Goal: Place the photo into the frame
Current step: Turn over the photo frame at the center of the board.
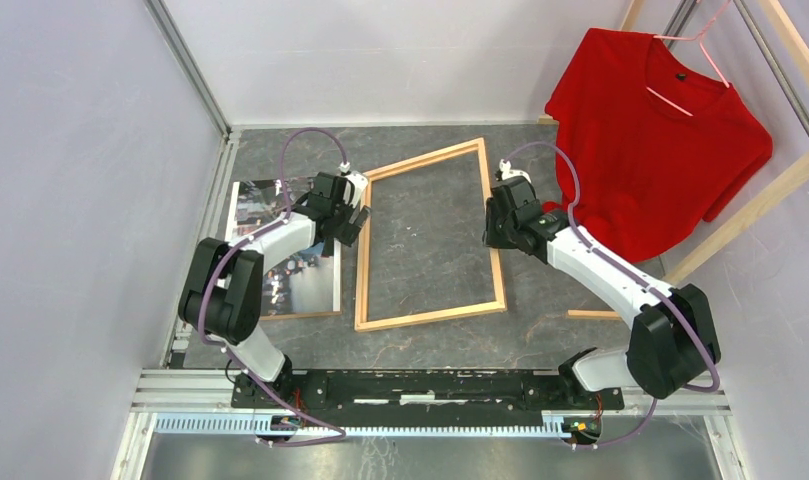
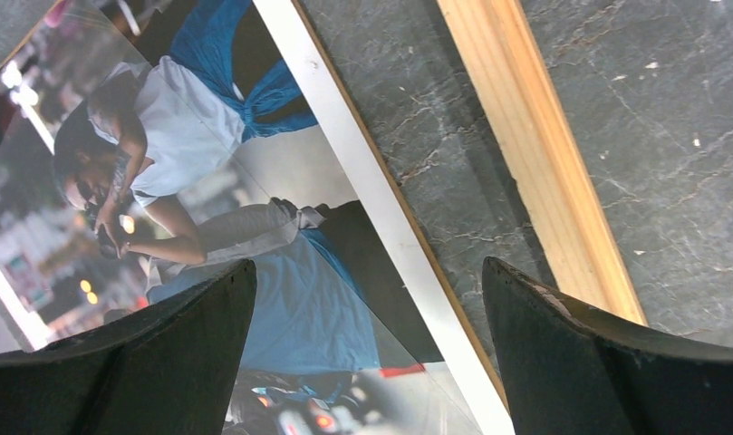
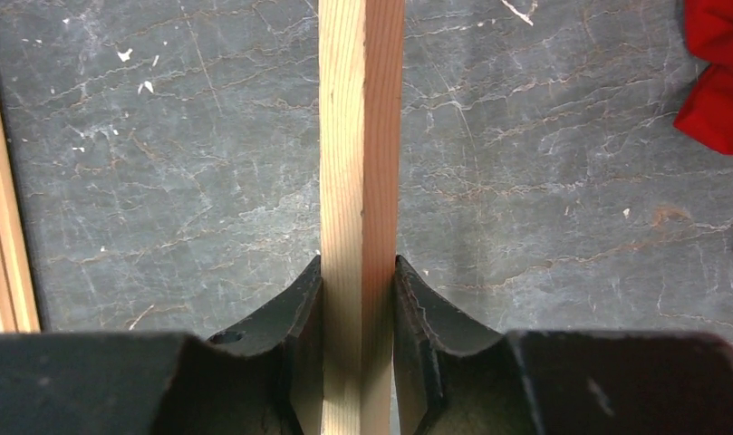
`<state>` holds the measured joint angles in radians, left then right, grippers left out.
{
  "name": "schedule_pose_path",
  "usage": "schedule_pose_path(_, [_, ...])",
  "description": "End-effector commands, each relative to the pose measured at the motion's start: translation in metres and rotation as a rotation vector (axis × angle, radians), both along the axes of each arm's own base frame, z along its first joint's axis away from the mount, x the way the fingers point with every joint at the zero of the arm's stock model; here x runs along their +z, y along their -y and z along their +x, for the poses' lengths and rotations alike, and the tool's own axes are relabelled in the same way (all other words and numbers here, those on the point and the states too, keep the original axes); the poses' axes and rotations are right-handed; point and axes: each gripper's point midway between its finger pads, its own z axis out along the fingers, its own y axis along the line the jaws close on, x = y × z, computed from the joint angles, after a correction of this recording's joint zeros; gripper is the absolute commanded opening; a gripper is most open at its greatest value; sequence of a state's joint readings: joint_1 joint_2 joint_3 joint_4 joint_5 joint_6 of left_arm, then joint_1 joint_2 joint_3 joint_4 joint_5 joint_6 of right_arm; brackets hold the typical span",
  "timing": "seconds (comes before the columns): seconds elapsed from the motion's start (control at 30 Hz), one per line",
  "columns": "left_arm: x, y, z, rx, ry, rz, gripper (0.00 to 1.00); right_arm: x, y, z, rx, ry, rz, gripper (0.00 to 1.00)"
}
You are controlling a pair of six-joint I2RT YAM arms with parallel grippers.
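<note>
Right gripper [image 3: 360, 272] clamps the right rail of the frame [image 1: 430, 317], mid desk [image 1: 430, 250]. Left gripper [image 2: 367, 265] hangs wide open over the photo [image 2: 208, 181], which lies flat near the desk's left edge. Risk: the thin print may crease or slide when pinched, and the frame may skew if dragged.

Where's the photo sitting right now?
In the top view the photo lies flat on the table's left side, just left of the frame, outside it. The open left gripper hangs over its right edge.

Wooden frame [image 1: 430, 316], photo [image 1: 305, 285] beside it, right pincer [image 1: 492, 222] on rail
</note>
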<state>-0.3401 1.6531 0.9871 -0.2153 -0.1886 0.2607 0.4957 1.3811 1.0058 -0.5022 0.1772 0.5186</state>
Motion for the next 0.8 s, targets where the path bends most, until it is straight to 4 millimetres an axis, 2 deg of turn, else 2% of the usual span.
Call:
schedule_pose_path(0.0, [0.001,-0.005,0.010,-0.017,0.049,0.059,1.00,-0.003,0.010,0.004,0.000,0.048,-0.037,0.24])
schedule_pose_path(0.27, [-0.022,0.004,0.009,-0.048,-0.006,0.054,1.00,-0.047,0.021,0.009,-0.001,0.010,-0.136,0.24])
schedule_pose_path(0.4, [-0.026,0.006,0.010,-0.054,-0.014,0.052,1.00,-0.051,0.020,0.016,0.006,0.046,-0.139,0.27])
schedule_pose_path(0.5, [-0.027,0.009,0.008,-0.063,-0.016,0.044,1.00,-0.054,0.017,0.021,0.024,0.057,-0.142,0.33])
schedule_pose_path(0.77, [-0.032,0.017,0.004,-0.082,-0.029,0.037,1.00,-0.080,0.023,0.021,0.000,-0.007,-0.133,0.42])
